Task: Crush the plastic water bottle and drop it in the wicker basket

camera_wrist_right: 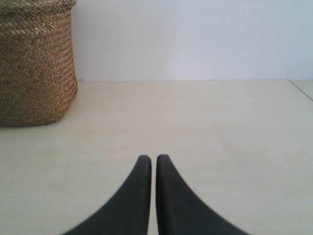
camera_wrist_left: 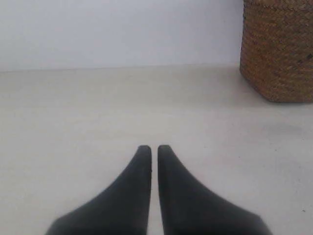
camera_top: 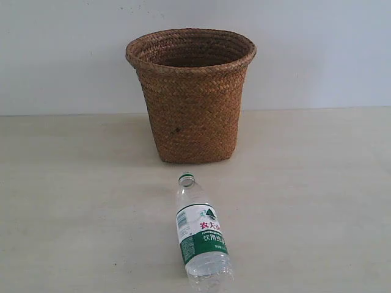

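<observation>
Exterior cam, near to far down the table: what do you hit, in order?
First the plastic water bottle, lying with its open neck pointing away → wicker basket, standing upright → white wall.

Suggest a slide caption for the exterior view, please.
Uncrushed plastic water bottle lies on the table before the upright wicker basket, neck pointing toward it.

the plastic water bottle (camera_top: 201, 235) lies on its side, uncrushed, its green-ringed neck pointing toward the wicker basket (camera_top: 191, 97), label facing up. the basket stands upright just beyond it, brown and woven, tapering to its base.
</observation>
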Action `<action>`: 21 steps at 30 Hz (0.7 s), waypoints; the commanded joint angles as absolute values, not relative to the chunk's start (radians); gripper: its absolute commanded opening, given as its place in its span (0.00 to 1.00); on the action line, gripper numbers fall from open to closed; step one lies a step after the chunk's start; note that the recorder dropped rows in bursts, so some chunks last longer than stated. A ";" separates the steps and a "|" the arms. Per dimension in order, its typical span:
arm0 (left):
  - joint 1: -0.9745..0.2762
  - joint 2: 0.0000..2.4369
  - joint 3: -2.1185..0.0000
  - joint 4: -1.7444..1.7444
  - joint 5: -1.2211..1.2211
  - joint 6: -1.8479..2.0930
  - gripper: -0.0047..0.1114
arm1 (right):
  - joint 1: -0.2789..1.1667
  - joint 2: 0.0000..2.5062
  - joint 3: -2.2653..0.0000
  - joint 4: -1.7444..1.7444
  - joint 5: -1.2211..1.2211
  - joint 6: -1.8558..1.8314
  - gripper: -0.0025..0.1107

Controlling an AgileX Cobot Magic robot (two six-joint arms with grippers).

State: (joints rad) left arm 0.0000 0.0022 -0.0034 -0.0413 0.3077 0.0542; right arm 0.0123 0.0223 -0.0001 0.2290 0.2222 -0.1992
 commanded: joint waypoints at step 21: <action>0.002 0.000 0.000 -0.128 0.307 -0.045 0.07 | 0.009 0.019 0.000 0.230 0.213 -0.202 0.03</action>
